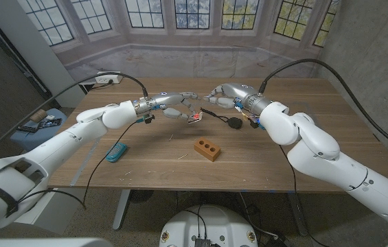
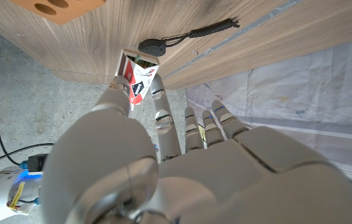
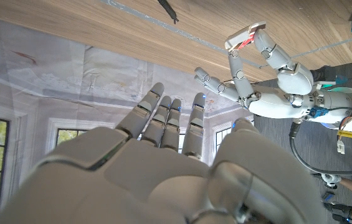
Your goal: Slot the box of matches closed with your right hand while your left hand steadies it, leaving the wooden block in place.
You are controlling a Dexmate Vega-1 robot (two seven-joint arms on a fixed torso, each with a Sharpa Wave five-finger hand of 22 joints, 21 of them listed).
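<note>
My left hand holds the small red and white matchbox above the middle of the table, pinched between thumb and a finger. In the left wrist view the matchbox sits at the fingertips, and its inner tray seems to stick out a little at one end. My right hand hovers just right of and behind the box, apart from it, with nothing in it. In the right wrist view my right hand has its fingers stretched out, with the left hand and the matchbox beyond. The wooden block with three holes lies nearer the front edge.
A black fob on a cord lies on the wooden table under my right wrist. A small blue object sits at the front left. Loose matches are scattered on the tabletop. A power strip lies at the back left corner.
</note>
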